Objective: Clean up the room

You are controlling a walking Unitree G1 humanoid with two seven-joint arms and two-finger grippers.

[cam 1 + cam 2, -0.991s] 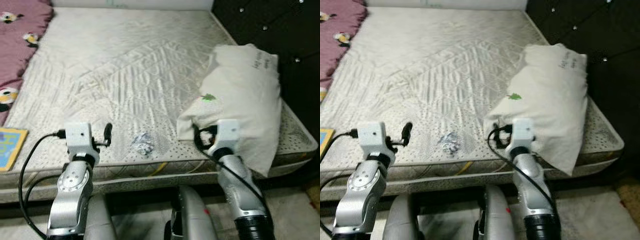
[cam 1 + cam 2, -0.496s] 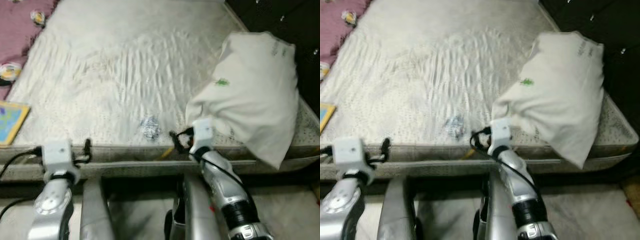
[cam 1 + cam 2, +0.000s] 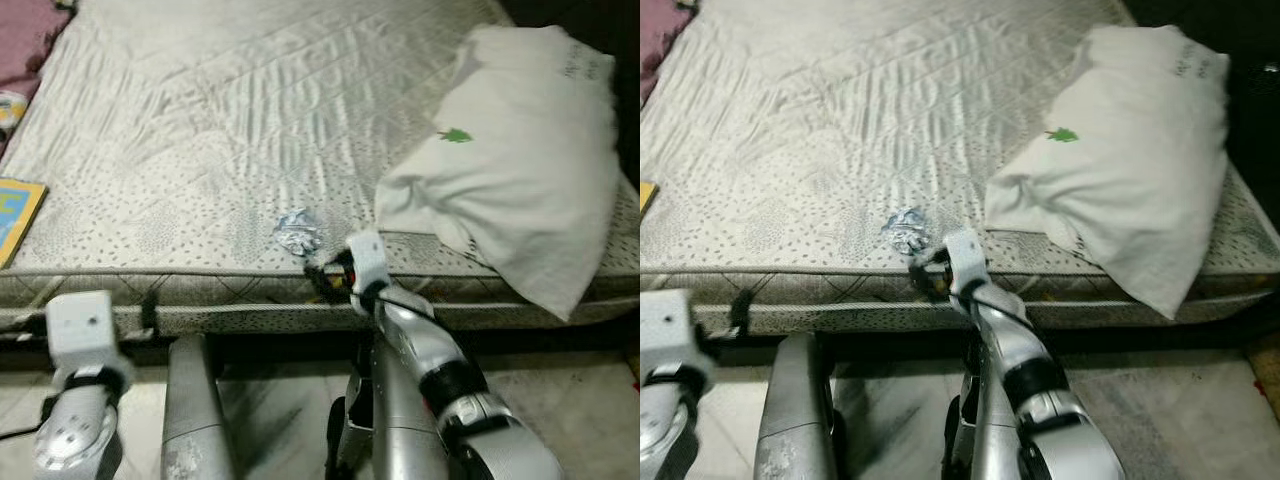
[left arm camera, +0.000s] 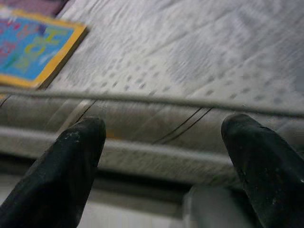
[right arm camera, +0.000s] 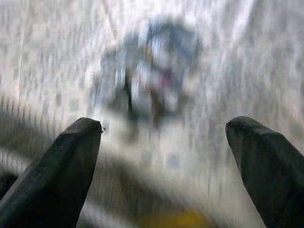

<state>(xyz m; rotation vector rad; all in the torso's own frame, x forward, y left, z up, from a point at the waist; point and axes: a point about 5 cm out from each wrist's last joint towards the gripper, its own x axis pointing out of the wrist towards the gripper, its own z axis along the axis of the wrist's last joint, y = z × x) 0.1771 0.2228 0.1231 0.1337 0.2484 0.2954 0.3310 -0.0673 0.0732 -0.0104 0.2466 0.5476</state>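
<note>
- A bare mattress (image 3: 250, 120) covers most of the scene, its pale quilted cover stitched in diagonal lines with a dotted band along the near edge.
- A crumpled wrapper (image 3: 297, 233), silvery with blue marks, lies on that dotted band near the front edge of the mattress; it looks blurred in the right wrist view (image 5: 152, 76).
- The right pincer (image 3: 322, 272) is at the mattress's front edge, just beside the wrapper on the near side; its fingers (image 5: 57, 171) stand spread apart with nothing between them, and the wrapper lies ahead of the gap.
- The left pincer (image 4: 166, 161) hangs higher at the left, in front of the mattress's side panel, its two black fingers wide apart and holding nothing.
- A white pillow (image 3: 520, 160) with a small green leaf mark lies at the right side of the bed, one corner overhanging the front edge.
- A book (image 3: 15, 215) with a yellow border and blue cover lies flat near the left front corner of the mattress.
- A pink blanket (image 3: 25, 40) shows at the far left.
- Below the bed edge is a light tiled floor (image 3: 570, 400).
- A dark padded headboard (image 3: 1260, 80) borders the bed on the right.
</note>
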